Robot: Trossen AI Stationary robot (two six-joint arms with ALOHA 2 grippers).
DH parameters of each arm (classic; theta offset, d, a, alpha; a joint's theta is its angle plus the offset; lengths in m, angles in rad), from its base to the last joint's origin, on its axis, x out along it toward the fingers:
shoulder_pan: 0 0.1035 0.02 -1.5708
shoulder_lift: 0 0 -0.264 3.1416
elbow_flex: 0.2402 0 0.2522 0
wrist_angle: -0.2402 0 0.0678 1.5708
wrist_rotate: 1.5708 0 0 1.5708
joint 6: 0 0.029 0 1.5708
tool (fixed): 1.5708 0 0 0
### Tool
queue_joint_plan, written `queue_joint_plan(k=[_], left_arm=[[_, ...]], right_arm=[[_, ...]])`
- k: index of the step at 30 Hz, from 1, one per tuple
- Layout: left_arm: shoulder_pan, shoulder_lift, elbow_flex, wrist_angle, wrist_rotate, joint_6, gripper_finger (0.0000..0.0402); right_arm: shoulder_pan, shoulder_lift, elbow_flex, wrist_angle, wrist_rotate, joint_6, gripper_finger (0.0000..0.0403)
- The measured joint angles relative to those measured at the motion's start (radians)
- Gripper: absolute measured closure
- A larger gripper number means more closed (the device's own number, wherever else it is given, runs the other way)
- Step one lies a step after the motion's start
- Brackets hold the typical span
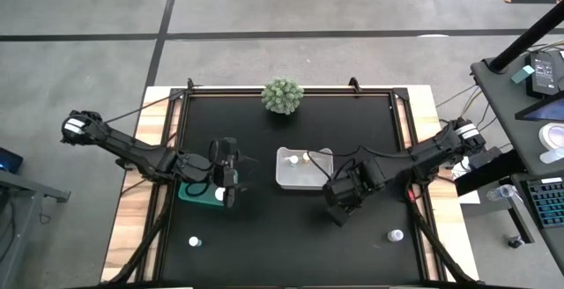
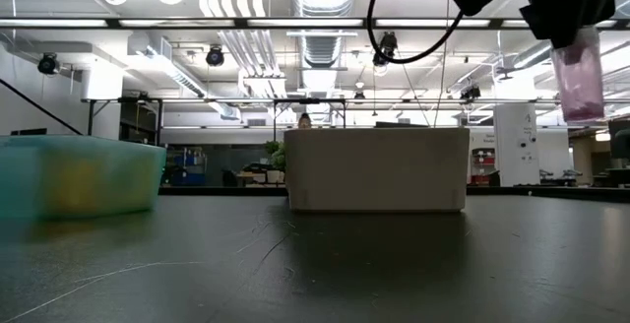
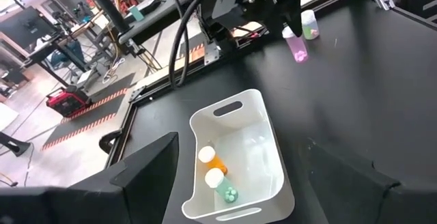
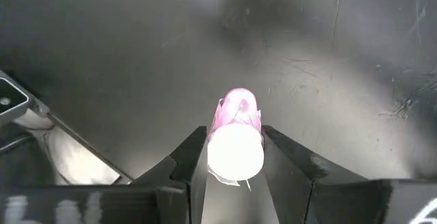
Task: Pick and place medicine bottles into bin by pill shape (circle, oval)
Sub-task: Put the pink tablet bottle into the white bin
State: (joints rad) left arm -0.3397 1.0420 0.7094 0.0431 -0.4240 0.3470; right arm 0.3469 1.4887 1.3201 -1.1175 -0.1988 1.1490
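Hanging clear: right fingers' (image 4: pixel 232 157) pink bottle (image 4: pixel 235 115)

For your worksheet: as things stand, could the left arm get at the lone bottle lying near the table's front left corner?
Probably yes: the left gripper hovers open above the teal bin, and nothing stands between it and the bottle.

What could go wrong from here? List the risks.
1. The right gripper holds the pink translucent bottle only by its white cap, above the black table; it might slip and fall.
2. The white plastic bin already holds bottles, so a dropped one could bounce off them.
3. The left gripper waits over the teal bin nearby; the arms could clash.
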Motion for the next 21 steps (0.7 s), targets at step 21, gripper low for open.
queue_joint_plan(k=[21], left_arm=[[0.007,-0.002,0.000,0.024,-0.004,0.088,0.0116]], right_arm=[[0.046,0.001,-0.005,0.060,0.044,0.074,0.0289]])
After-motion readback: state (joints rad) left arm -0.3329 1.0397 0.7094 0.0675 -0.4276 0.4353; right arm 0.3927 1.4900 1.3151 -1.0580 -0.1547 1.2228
